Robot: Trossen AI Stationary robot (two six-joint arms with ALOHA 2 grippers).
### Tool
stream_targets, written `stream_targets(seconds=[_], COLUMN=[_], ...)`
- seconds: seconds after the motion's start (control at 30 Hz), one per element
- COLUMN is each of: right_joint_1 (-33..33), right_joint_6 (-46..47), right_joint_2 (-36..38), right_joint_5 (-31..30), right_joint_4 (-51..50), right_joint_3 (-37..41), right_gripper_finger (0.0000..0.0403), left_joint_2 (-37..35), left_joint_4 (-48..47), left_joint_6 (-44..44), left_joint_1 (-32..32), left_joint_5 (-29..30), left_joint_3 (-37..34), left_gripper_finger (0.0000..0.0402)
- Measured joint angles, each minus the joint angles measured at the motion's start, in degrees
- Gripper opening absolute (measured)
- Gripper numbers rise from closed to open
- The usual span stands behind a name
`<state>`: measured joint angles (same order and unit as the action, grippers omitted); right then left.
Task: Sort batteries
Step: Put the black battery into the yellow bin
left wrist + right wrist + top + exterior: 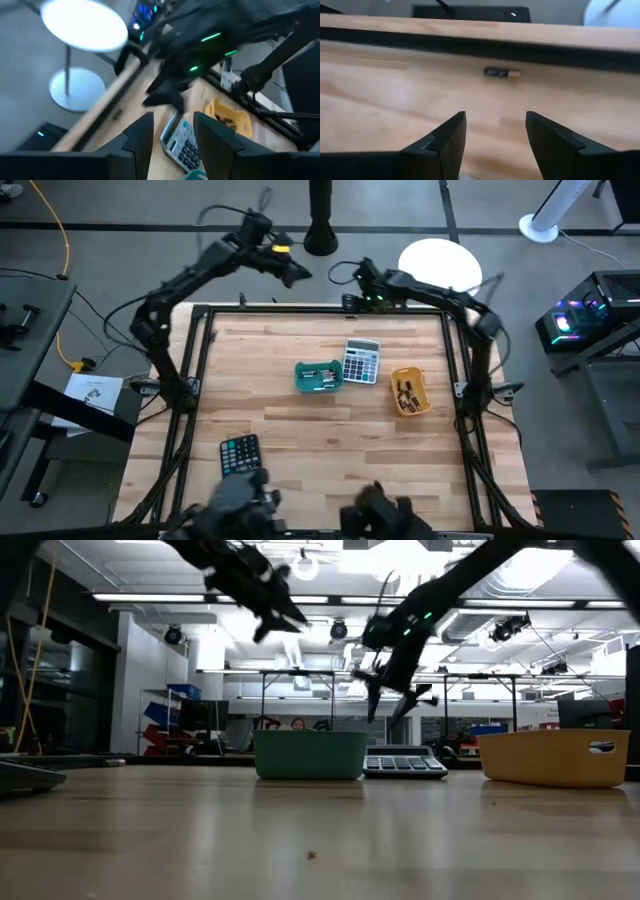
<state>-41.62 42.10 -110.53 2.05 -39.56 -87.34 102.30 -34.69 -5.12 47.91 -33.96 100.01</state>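
I have both arms lifted at the far edge of the worktop (pixel 320 450). The right gripper (pixel 495 131) hangs with its fingers spread and nothing between them; ahead of the fingers, well apart from them, one small dark object (pixel 502 73) lies on the wood near the far rail. It may be a battery, but I cannot tell for sure. The left gripper (pixel 172 137) is also up in the air, fingers spread and empty, looking past them toward the grey calculator (pixel 181 142) and the yellow tray (pixel 229 116).

The batteries (pixel 408 393) I can make out sit inside the yellow tray, with a few more (pixel 322 377) in the teal tray (pixel 301 372); none is between either pair of fingers.

My worry from here: the two arms are close together at the far edge, so a careless swing could knock one into the other. Reaching for that lone piece by the rail, I judge the fingers could strike the frame or roll it off the worktop. A descent into a tray could tip it and spill the contents.

Count: two trays, two calculators, the second being the dark one (pixel 239 454) at the near side, two arms. The batteries are too small to count; I see a small cluster in each tray.
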Motion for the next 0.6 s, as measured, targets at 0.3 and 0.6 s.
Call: stream_targets(seconds=[0.3,0.6], right_joint_1=[-2.1,-1.5], right_joint_6=[-9.3,-11.3], right_joint_2=[-21.3,-28.7], right_joint_5=[-1.6,-2.1], right_joint_4=[-13.8,-18.6], right_joint_3=[-25.7,-33.6], right_gripper_finger=[0.0199,0.0199], left_joint_2=[-10.5,-12.0], left_joint_4=[-3.6,-9.1], left_joint_6=[-0.1,-0.2], left_joint_1=[0.5,-2.9], left_joint_5=[9.9,15.6], left_joint_3=[0.0,-0.1], left_gripper_finger=[0.0131,0.0131])
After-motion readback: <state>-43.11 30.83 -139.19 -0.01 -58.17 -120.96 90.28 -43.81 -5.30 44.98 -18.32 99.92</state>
